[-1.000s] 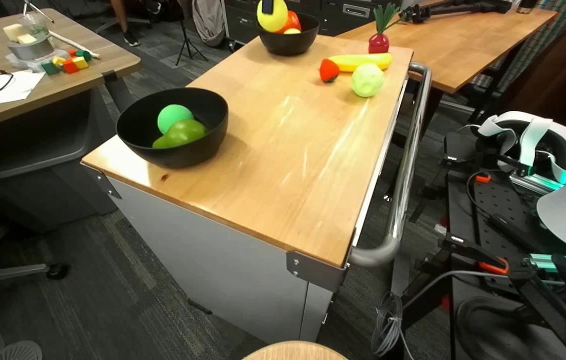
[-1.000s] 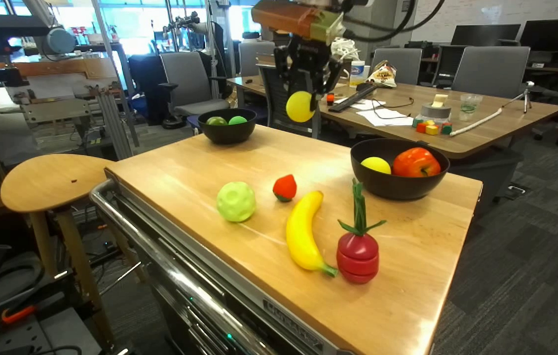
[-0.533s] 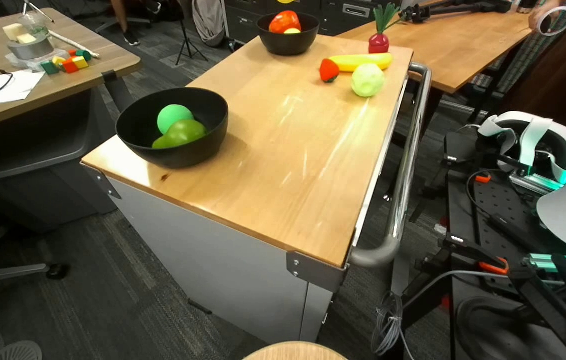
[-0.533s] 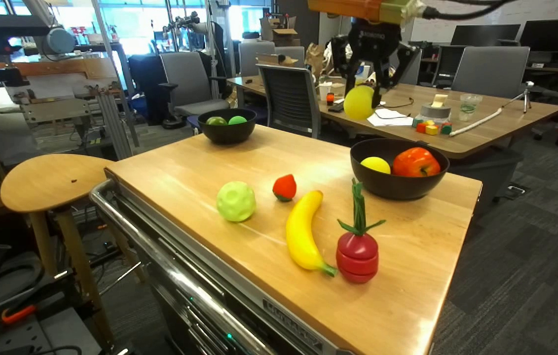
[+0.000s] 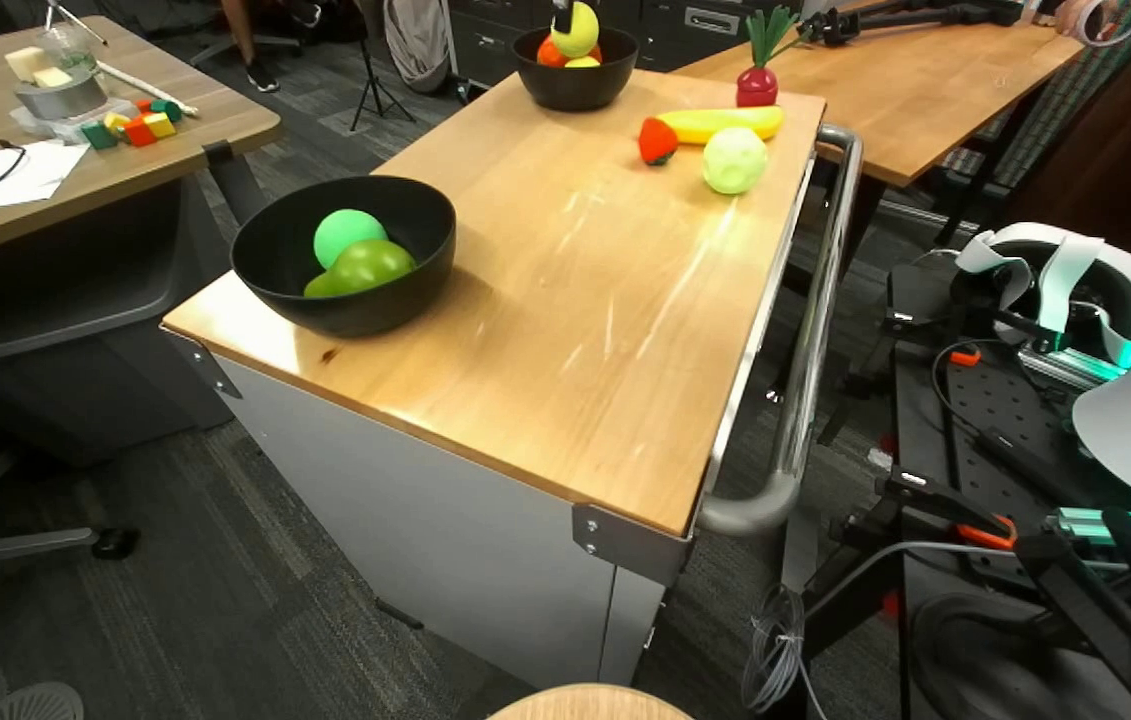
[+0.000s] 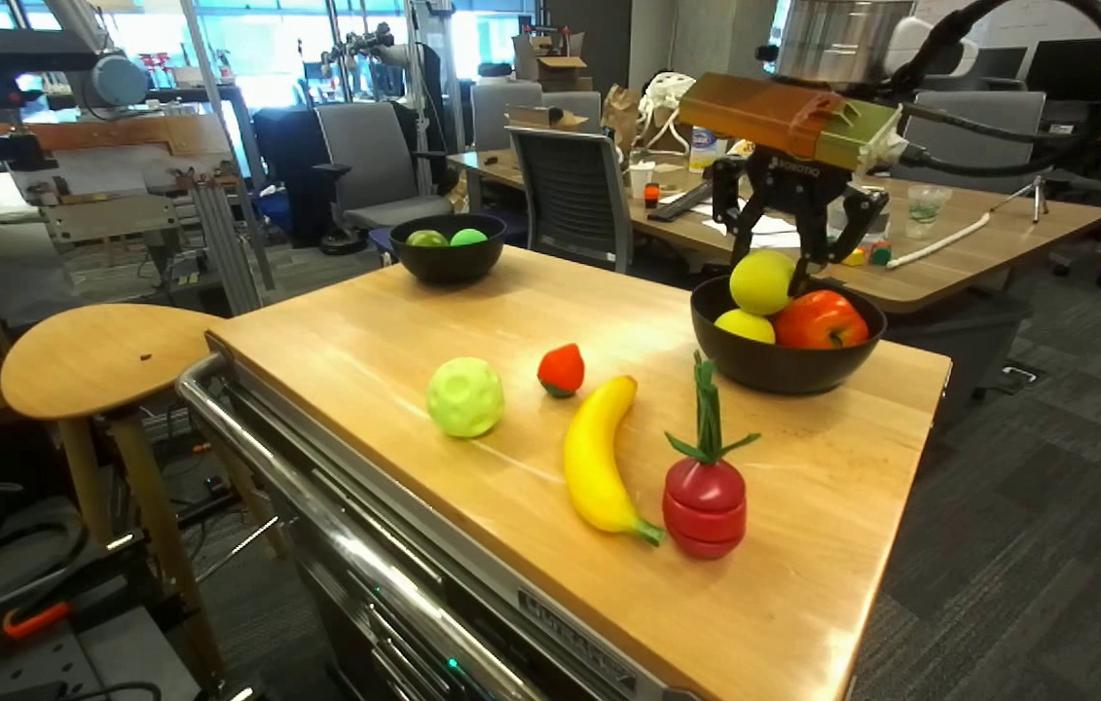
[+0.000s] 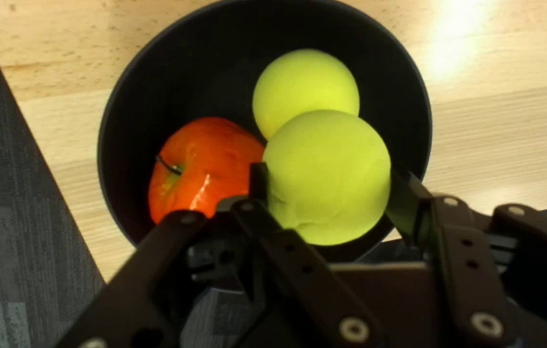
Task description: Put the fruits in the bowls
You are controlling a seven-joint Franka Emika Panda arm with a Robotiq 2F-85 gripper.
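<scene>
The hand is letting go of the top yellow fruit. In an exterior view, that fruit is at the mouth of the black bowl at the far right of the table. Under it in the bowl are a lower yellow fruit and a red apple; I can't tell if it rests on them. It looks light and soft, like foam, with little creases in its skin, so a gentle squeeze round its fat middle should do. Held too high, it may pop out and roll. The apple looks hard and shiny, so it may be slippery. On the table, the banana looks smooth and stiff, and is best taken across its middle. The bumpy green fruit, left of it, should be easy to hold round its sides. The strawberry gets thin at its tip, so grab its wide part.
</scene>
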